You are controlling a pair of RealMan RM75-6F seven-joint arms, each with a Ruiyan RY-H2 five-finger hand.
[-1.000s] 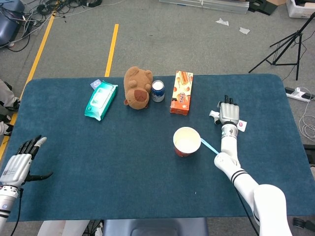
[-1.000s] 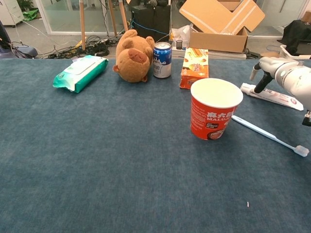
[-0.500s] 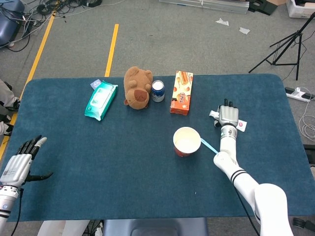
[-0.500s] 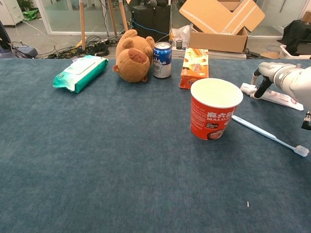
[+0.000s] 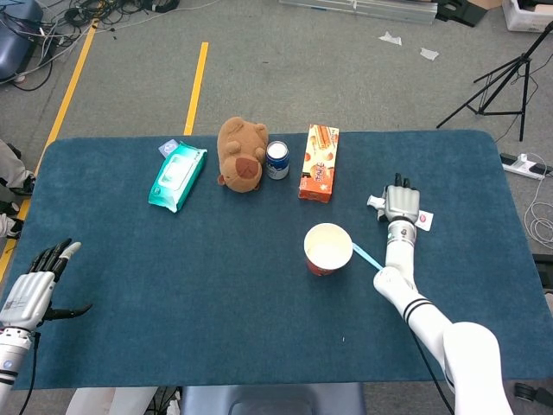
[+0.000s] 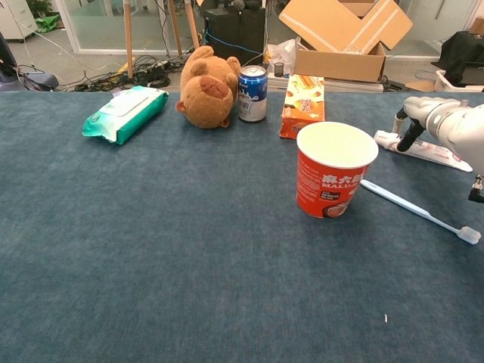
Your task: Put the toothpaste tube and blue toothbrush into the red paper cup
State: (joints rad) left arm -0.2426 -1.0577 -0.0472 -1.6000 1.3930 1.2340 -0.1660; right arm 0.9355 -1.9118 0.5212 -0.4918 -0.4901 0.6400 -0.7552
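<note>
So the right hand (image 5: 402,205) is hovering palm-down right over the toothpaste tube (image 6: 423,148), fingers (image 6: 403,119) curled down toward the cap end. Can't tell if it's actually gripping or just touching. From the head view the hand hides most of the tube; the chest view shows it lying flat on the worktop (image 6: 189,249), sticking out under the fingers.

Just inboard of that hand and toward the robot, the blue toothbrush (image 6: 420,211) lies flat, one end right by the red paper cup (image 6: 335,169), which stands upright.

Beyond the cup, further out on the worktop, is a row: orange snack box (image 5: 319,162), blue can (image 5: 277,160), brown plush toy (image 5: 240,154), teal wet wipes pack (image 5: 177,175).

The left hand (image 5: 34,284) only shows in the head view, way off at the near-left edge, fingers spread, holding nothing.
</note>
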